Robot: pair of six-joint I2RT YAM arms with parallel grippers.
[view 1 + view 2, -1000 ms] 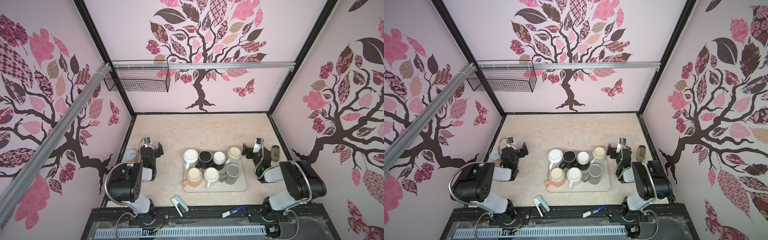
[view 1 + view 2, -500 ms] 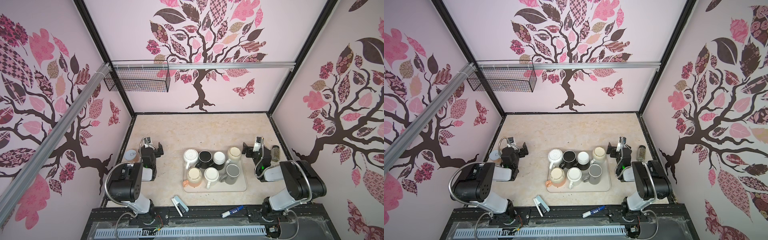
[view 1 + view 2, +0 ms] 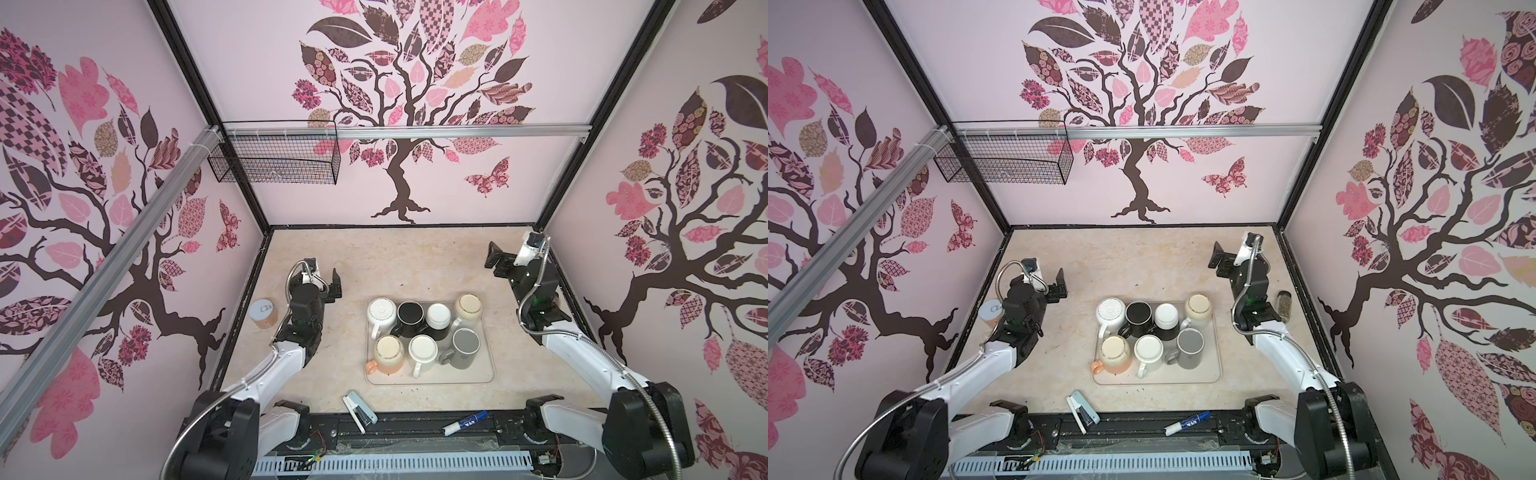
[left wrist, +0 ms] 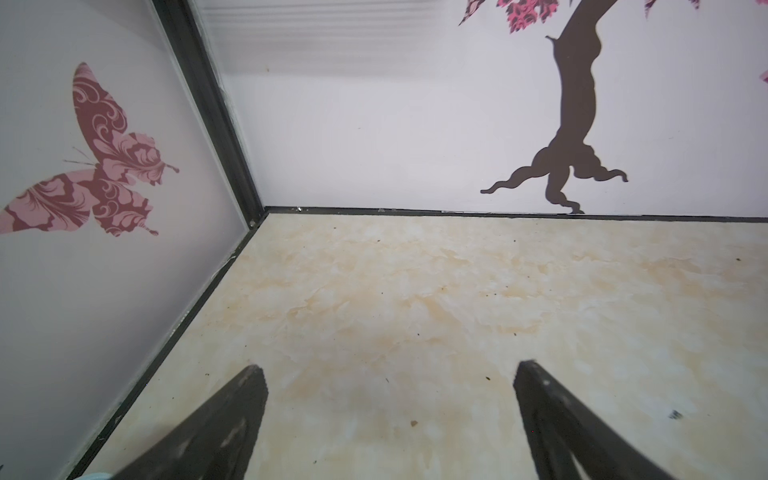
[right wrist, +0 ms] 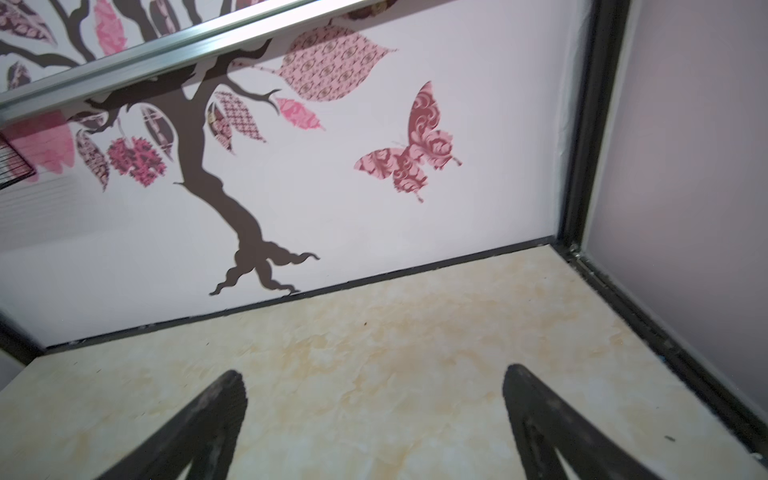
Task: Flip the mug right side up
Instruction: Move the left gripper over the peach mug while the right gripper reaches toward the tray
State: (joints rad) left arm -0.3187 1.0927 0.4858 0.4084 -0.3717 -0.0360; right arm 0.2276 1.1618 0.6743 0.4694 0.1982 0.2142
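Counts: 7 mugs, 1 tray, 2 jars, 1 stapler, 1 marker, 1 wire basket, 2 arms.

Clock is centred on the tray, 12 toward the back wall. The mugs sit packed on the clear tray mid-table, 4 in the back row and 3 in front, touching or nearly so. The ribbed white mug at 10, the beige mug at 1 and the peach mug at 7 show their bases up (the others I can't call from above).

Left gripper hangs at approx. 10, right gripper at approx. 2 and further back. Both are spread wide w/ nothing between the fingers, only bare table, and both are well apart from the mugs.

Lidded jar is at 9 by the left wall, small spice jar at 3 by the right wall. Stapler is at 7 and marker at 5, both at the front edge.

The table is cream, marbled, w/ dark specks. Three pale pink walls carry tree, leaf and butterfly decals, w/ black frame posts and aluminium rails. The wire basket hangs on the back rail at 11.
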